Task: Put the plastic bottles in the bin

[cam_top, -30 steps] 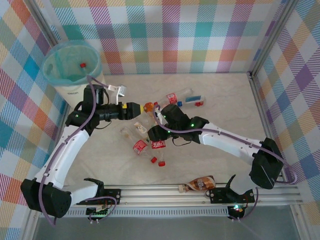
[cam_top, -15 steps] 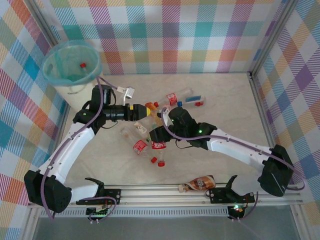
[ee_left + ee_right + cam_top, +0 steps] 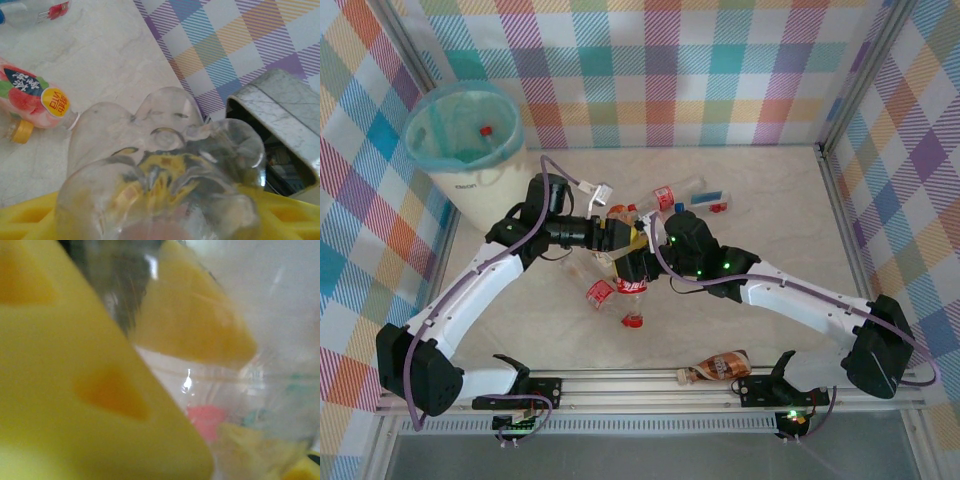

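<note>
Top external: fixed high above the near edge, looking down over the whole cream marbled table (image 3: 760, 220).
Left wrist: very close on a clear plastic bottle (image 3: 160, 165), facing the right edge.
Right wrist: closer still, blurred.
Shared: mid-table bottle cluster (image 3: 625, 290).

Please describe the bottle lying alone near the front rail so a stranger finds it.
Find the metal rail along the near edge. Just behind it, right of centre, one bottle lies on its side. Unlike the red-labelled bottles farther back, its label is brown.
</note>
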{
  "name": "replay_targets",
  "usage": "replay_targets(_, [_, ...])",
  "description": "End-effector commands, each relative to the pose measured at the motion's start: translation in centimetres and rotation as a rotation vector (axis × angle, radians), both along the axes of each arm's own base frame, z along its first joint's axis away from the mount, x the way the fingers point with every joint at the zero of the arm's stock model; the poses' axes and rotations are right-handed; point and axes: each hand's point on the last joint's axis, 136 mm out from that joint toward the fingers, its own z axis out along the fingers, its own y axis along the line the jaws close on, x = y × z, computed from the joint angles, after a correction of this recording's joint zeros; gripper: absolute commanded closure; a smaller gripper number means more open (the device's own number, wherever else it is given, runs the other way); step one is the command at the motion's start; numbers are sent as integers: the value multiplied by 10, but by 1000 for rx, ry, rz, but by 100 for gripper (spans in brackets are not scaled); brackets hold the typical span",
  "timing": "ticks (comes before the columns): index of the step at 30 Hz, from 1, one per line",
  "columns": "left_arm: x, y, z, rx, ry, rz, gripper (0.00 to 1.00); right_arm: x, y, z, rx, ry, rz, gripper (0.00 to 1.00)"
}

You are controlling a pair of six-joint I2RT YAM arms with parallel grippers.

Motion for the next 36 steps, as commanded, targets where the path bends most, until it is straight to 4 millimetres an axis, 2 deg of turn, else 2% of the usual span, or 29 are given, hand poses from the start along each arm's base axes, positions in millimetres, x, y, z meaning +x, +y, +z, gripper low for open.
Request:
replay_targets(1, [11, 0, 13, 7, -65, 39, 40, -6, 4, 32, 94, -83, 51, 42])
replay_targets(4, [18, 4, 18, 20, -87, 83, 52, -5, 2, 31, 82, -85, 37, 37])
replay_targets(7, [26, 12, 32, 37, -135, 151, 57, 1, -2, 33, 64, -87, -6, 23])
replay_targets(11, [39, 34, 67, 86, -245, 294, 57, 9, -10, 43, 42, -111, -65, 8])
replay_targets(13, [47, 50, 93, 128, -316, 380, 57, 13, -16, 50, 32, -130, -97, 4])
replay_targets(19, [74, 125, 186, 319, -567, 733, 56, 23, -40, 68, -14, -187, -212, 0])
replay_targets(21, [81, 157, 225, 375, -666, 873, 56, 26, -48, 68, -37, -200, -242, 0])
replay_targets(24, [94, 208, 267, 456, -772, 1096, 56, 24, -52, 66, -51, -220, -237, 0])
replay_targets(26, [103, 236, 284, 473, -818, 1204, 56, 22, -52, 63, -44, -231, -223, 0])
replay_targets(29, [123, 279, 292, 497, -806, 1328, 56, 21, -55, 59, -58, -221, -226, 0])
replay_targets(32, [150, 315, 286, 557, -759, 1408, 56, 20, -59, 51, -94, -200, -235, 0])
replay_targets(36, [194, 355, 258, 596, -680, 1458, 57, 18, -76, 32, -177, -147, -280, 1])
